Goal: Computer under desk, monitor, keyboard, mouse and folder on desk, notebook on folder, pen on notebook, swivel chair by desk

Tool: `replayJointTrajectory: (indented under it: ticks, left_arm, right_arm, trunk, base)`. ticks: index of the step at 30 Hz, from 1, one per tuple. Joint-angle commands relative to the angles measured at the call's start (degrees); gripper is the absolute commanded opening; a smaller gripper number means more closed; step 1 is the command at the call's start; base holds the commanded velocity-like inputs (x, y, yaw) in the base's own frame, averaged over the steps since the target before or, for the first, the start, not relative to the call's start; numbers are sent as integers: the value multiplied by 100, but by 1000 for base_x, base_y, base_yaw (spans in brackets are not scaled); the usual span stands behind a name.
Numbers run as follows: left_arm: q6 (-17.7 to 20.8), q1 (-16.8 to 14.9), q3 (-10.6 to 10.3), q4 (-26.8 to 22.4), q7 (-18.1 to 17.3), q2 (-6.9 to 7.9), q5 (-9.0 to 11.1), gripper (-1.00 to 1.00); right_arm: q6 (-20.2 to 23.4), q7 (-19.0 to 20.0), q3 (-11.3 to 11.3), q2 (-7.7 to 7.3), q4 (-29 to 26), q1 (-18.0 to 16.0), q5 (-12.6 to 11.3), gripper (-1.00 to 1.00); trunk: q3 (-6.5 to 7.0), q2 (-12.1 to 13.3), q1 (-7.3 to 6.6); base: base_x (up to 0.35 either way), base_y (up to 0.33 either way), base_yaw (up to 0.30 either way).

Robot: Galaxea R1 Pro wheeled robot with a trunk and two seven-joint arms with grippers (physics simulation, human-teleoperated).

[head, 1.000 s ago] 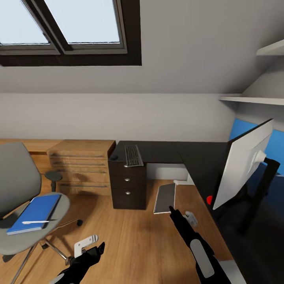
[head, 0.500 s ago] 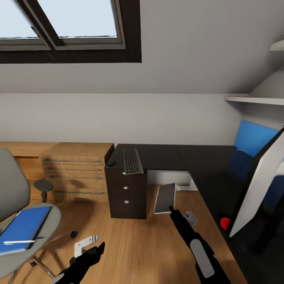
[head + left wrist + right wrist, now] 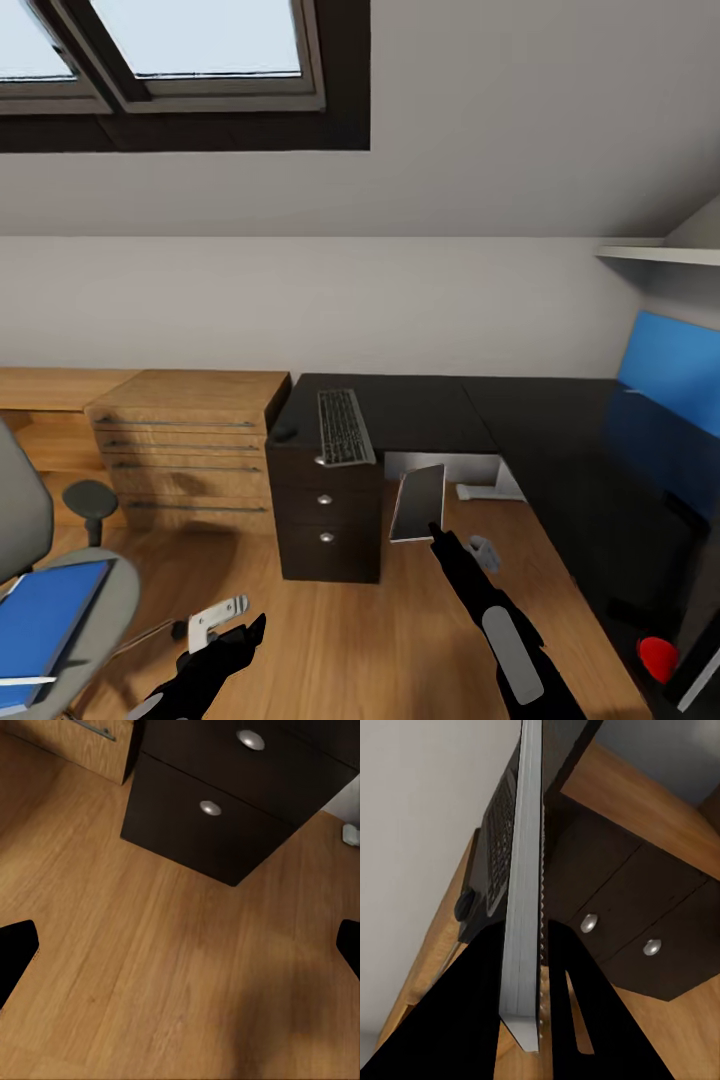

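Head view: nearest, the left gripper (image 3: 232, 632) hangs low over the wooden floor, its fingers spread and released, carrying nothing. The right gripper (image 3: 436, 531) has its fingers clenched on the lower edge of the notebook (image 3: 418, 503), held upright and edge-on in the right wrist view. At the lower left, the swivel chair (image 3: 95, 590) carries the blue folder (image 3: 45, 628) with the white pen (image 3: 25, 681) lying on it. Beyond, the keyboard (image 3: 344, 427) and the dark mouse (image 3: 283, 433) lie on the black bench (image 3: 540, 430), above its drawer unit. Over the past second the whole picture has spread outward: chair and folder have slid toward the left edge and the monitor has left the frame. That is forward movement, probably lining the robot up with the bench. The folder is not yet moved, so the notebook's stacking place is likely not ready.
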Motion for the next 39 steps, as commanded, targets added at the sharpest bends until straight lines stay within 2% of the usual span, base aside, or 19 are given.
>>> replayJointTrajectory:
  ticks: [1, 12, 17, 18, 20, 21, 22, 23, 34, 39]
  left_arm:
    - [4, -2, -12, -10, 48, 6, 49, 100]
    - [4, -2, -11, -10, 43, 10, 45, 100]
    - [4, -2, -11, -11, 30, 14, 52, 100]
    - [4, -2, -11, -18, 13, 13, 50, 100]
    - [4, -2, -10, -22, 24, 13, 48, 100]
    - [4, -2, -11, -24, 36, 11, 47, 100]
    - [4, -2, -12, -26, 50, 9, 45, 100]
    - [4, -2, -12, -27, 54, 8, 45, 100]
    - [4, -2, -12, -27, 62, 8, 38, 100]
    - [4, -2, -12, -27, 42, 11, 44, 100]
  right_arm:
    - [60, 42, -32, 10, -6, -3, -71, -100]
    - [80, 65, -46, -29, -84, -3, -91, -100]
    - [70, 208, -120, -32, -463, 204, -97, -100]
    - [69, 235, -166, -31, -653, 315, -100, -100]
    - [69, 239, -249, -27, -682, 331, -100, -100]
    - [69, 241, -365, -26, -699, 337, -101, -100]
    - [72, 243, -628, -24, -758, 345, -101, -100]
    - [74, 243, -680, -24, -786, 346, -101, -100]
    - [69, 244, -782, -25, -844, 351, -100, -100]
    - [77, 244, -782, -31, -844, 352, -93, -100]
  trunk:
    - [-5, -3, 4]
    - [-5, -3, 4]
    - [-5, -3, 4]
    - [-5, -3, 4]
    - [-5, -3, 4]
    - [13, 37, -18]
    - [31, 77, -40]
    - [49, 117, -62]
    - [246, 559, -304]
    - [246, 559, -304]
  base:
    - [309, 207, 0]
    - [272, 238, 0]
    - [145, 114, 0]
    - [12, 10, 0]
    - [8, 6, 0]
    - [4, 3, 0]
    - [1, 1, 0]
    - [0, 0, 0]
    - [0, 0, 0]
    - [0, 0, 0]
